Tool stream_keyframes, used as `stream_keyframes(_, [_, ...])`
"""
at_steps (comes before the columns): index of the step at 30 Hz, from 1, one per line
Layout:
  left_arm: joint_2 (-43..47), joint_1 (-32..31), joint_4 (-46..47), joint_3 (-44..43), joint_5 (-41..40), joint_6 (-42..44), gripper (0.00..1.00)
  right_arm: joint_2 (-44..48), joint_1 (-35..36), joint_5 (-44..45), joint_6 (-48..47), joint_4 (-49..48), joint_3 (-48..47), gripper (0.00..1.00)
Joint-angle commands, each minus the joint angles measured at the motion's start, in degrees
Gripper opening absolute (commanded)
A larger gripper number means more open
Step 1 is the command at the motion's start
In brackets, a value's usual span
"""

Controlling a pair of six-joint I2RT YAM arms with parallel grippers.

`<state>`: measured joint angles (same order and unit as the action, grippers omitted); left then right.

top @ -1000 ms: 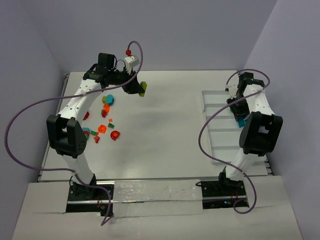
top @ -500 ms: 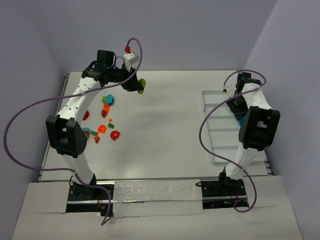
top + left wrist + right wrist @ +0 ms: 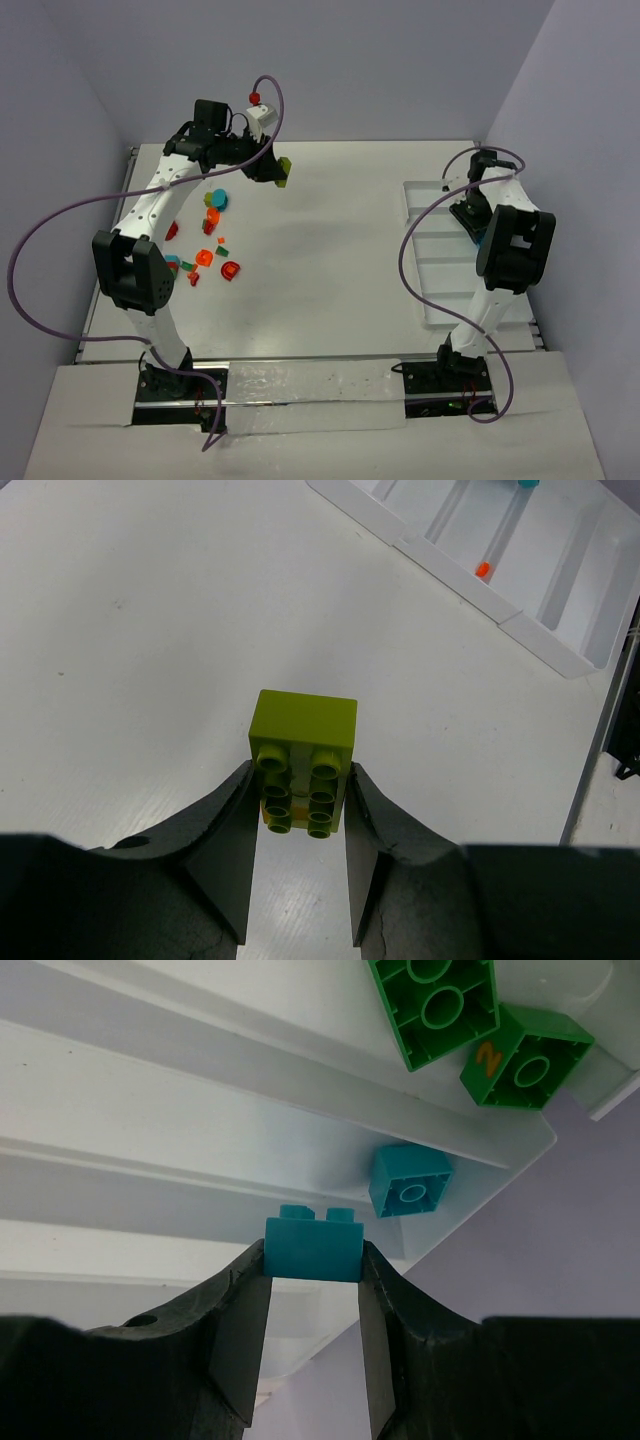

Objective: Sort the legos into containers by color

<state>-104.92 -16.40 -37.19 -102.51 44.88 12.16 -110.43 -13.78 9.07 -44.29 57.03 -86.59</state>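
Note:
My left gripper (image 3: pixel 280 172) is shut on a lime green lego (image 3: pixel 302 760) and holds it above the table at the back left; the lego also shows in the top view (image 3: pixel 285 174). My right gripper (image 3: pixel 312 1260) is shut on a teal-blue lego (image 3: pixel 312 1245) over the white divided tray (image 3: pixel 440 270). Another teal-blue lego (image 3: pixel 408 1181) lies in the compartment below it, and two dark green legos (image 3: pixel 437 1005) lie in the one beside it. Several red, orange, green and teal legos (image 3: pixel 205 240) lie loose on the table at the left.
The tray (image 3: pixel 560 590) runs along the table's right side, close to the purple side wall. A small orange piece (image 3: pixel 482 570) lies in one of its compartments. Purple cables loop off both arms.
My right arm has lowered its gripper a little at the far end of the tray with the teal-blue lego. My left gripper has barely moved, still holding the lime green lego.

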Motion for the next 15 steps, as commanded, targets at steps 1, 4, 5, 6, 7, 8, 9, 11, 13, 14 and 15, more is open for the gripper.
stream_keyframes(1, [-0.1,0.0,0.7,-2.9,-0.5,-0.7,0.00,-1.0,-0.1,1.9,-1.7,-1.6,-1.2,0.16])
stream_keyframes(4, [-0.1,0.0,0.6,-2.8,-0.6,-0.3,0.00,-1.7,-0.2,2.8,-1.9,-0.8,-2.0,0.33])
stream_keyframes(5, [-0.1,0.0,0.6,-2.8,-0.6,-0.2,0.00,-1.8,-0.2,3.1,-2.0,-0.6,-2.2,0.40])
stream_keyframes(6, [0.0,0.0,0.7,-2.8,-0.6,-0.2,0.00,-1.6,-0.1,3.3,-2.1,-0.2,-2.4,0.47])
stream_keyframes(7, [-0.1,0.0,0.7,-2.8,-0.6,-0.1,0.00,-1.4,-0.1,3.4,-2.1,-0.1,-2.4,0.49])
stream_keyframes(8, [0.0,0.0,0.7,-2.8,-0.6,-0.1,0.00,-1.3,-0.1,3.4,-2.0,0.4,-2.7,0.51])
stream_keyframes(9, [0.0,0.0,0.8,-2.7,-0.5,0.0,0.00,-1.0,-0.1,3.4,-1.9,1.0,-3.2,0.53])
stream_keyframes(11, [0.0,0.0,1.1,-2.6,-0.3,0.3,0.00,-0.3,-0.1,3.2,-1.6,2.3,-4.1,0.55])
stream_keyframes(13, [0.0,0.0,1.2,-2.6,-0.3,0.4,0.00,0.4,-0.1,2.9,-1.4,3.7,-5.5,0.57])
stream_keyframes(14, [0.1,0.0,1.4,-2.5,-0.2,0.5,0.00,0.9,-0.1,2.5,-1.4,4.5,-6.3,0.58])
stream_keyframes(15, [0.1,0.0,1.6,-2.5,-0.2,0.6,0.00,1.2,-0.1,2.3,-1.1,5.2,-7.0,0.59])
